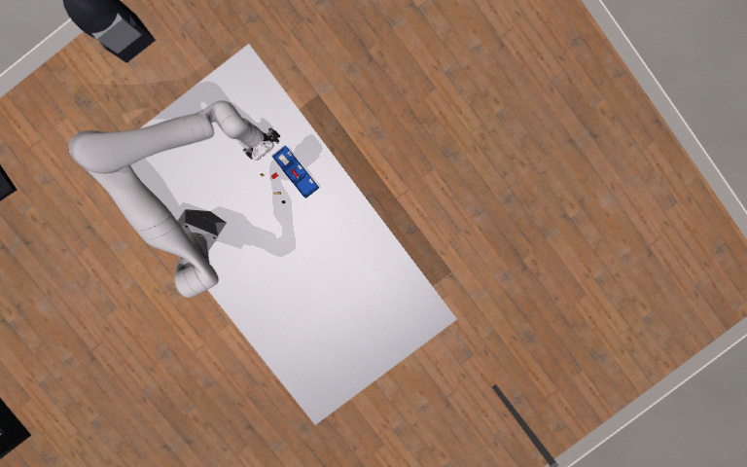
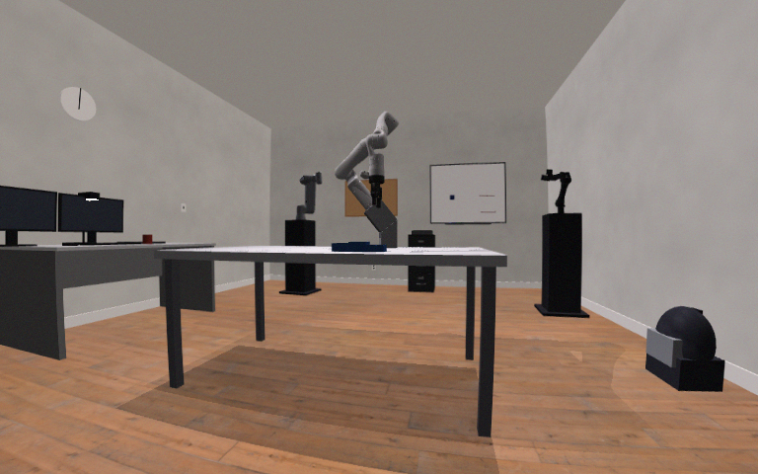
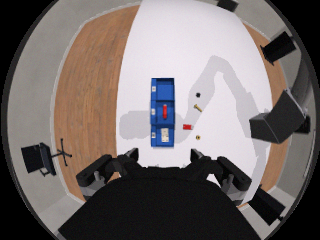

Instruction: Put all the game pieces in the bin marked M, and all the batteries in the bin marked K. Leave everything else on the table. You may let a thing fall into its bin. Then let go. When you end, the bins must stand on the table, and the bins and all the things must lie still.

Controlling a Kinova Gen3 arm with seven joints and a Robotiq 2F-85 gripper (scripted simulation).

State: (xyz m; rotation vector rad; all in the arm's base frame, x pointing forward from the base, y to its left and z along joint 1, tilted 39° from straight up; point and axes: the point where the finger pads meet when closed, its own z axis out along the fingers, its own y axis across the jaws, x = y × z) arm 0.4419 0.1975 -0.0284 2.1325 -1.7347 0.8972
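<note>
The gripper [image 1: 263, 147] hangs high above the desk [image 1: 330, 307], fingers spread wide and holding nothing. Just beside it lies the blue bin row [image 1: 296, 171], a red piece [image 1: 295, 173] inside; its letters are too small to read. Another red piece [image 1: 274, 175] lies near the bins.

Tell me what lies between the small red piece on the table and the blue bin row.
Only bare white table separates the small red piece from the blue bin row; the top view shows it.
</note>
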